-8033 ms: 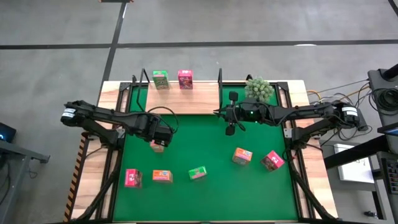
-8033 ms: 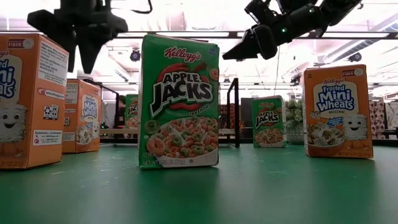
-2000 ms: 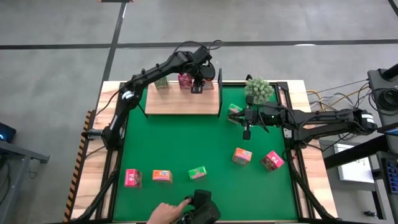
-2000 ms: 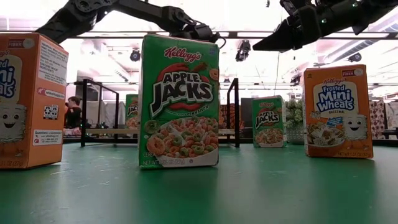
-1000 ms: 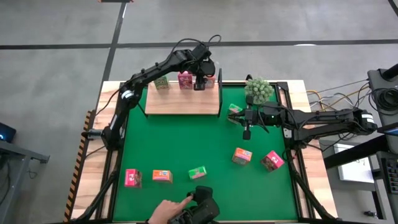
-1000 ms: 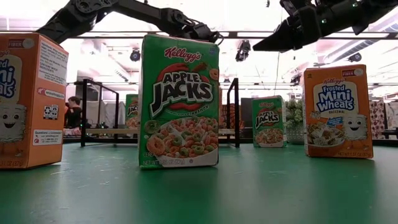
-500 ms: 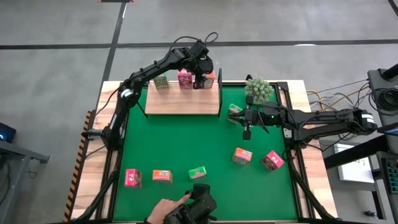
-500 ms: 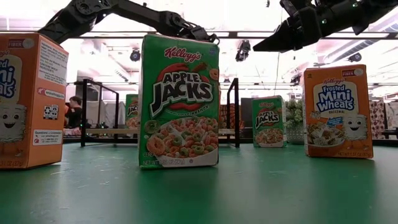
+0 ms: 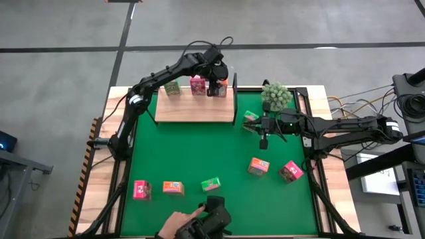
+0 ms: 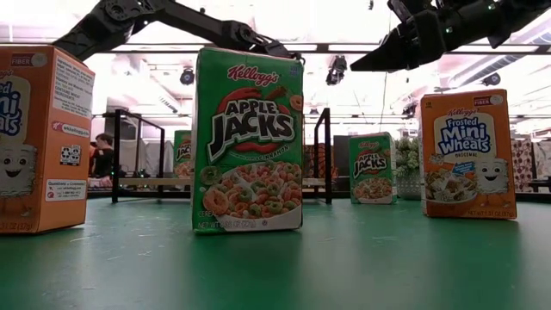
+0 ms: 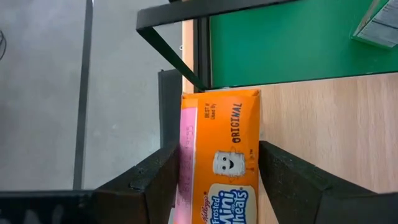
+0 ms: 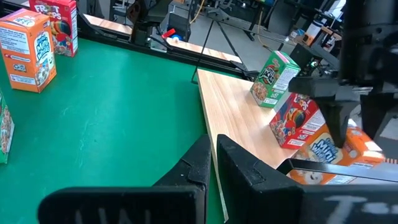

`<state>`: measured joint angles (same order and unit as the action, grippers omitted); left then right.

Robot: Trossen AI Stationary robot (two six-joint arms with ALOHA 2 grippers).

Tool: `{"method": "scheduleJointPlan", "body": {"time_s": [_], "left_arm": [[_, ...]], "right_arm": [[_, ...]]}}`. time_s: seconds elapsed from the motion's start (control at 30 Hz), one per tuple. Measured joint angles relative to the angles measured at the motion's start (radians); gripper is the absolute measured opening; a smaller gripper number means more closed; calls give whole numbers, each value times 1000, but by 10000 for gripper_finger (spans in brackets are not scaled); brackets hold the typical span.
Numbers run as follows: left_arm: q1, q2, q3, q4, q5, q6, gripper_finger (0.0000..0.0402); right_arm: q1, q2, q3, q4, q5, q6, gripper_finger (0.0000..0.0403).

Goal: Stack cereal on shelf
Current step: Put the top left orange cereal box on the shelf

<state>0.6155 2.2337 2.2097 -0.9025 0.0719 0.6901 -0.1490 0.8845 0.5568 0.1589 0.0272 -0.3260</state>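
The wooden shelf [image 9: 194, 109] stands at the mat's far edge. A green cereal box [image 9: 172, 86] and a pink one [image 9: 197, 84] stand upright on its back step. My left gripper [image 9: 216, 85] reaches over the shelf's right rear part and is shut on an orange cereal box [image 9: 224, 85]. My right gripper [image 9: 263, 135] hangs shut and empty over the mat, beside a green box [image 9: 250, 117] near the shelf's right end. Several more boxes stand on the mat, among them an orange one [image 9: 259, 166], a pink one [image 9: 291, 171] and a green one [image 9: 210, 184]. My left gripper pinches the orange box between its two fingers by the long side edges [image 11: 252, 155]. The fingers [image 12: 341, 127] come from above, pointing down. The box's narrow top [image 11: 224, 165] faces up toward the wrist, and one of its narrow sides lies by the shelf's black bracket. Whether it rests on the board, I cannot tell.
A bushy green plant [image 9: 277, 95] stands right of the shelf. Black wire brackets [image 9: 235, 83] rise at the shelf's ends. A person's hand with a black device [image 9: 206, 222] reaches in at the near edge. Open mat [image 9: 199, 149] lies at the centre.
My left gripper has carried the orange box a long way toward the table's far edge and right, over the shelf's back step. The person's hand at the near edge has come into view. My right arm has moved a little.
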Motion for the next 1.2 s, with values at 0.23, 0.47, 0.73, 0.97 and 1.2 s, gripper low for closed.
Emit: {"method": "scheduleJointPlan", "body": {"time_s": [0.23, 0.47, 0.73, 0.97, 1.2], "left_arm": [[-9, 0, 80, -85, -1, -3, 197], [-13, 0, 98, -81, 0, -4, 197], [-31, -10, 119, -144, 0, -27, 197], [-70, -13, 131, -175, 0, -52, 195], [-77, -12, 96, -185, 0, -57, 164]], "right_arm": [[0, 0, 0, 0, 0, 0, 18], [0, 0, 0, 0, 0, 2, 18], [0, 0, 0, 0, 0, 2, 18], [0, 0, 0, 0, 0, 2, 18], [0, 0, 0, 0, 0, 3, 18]]}}
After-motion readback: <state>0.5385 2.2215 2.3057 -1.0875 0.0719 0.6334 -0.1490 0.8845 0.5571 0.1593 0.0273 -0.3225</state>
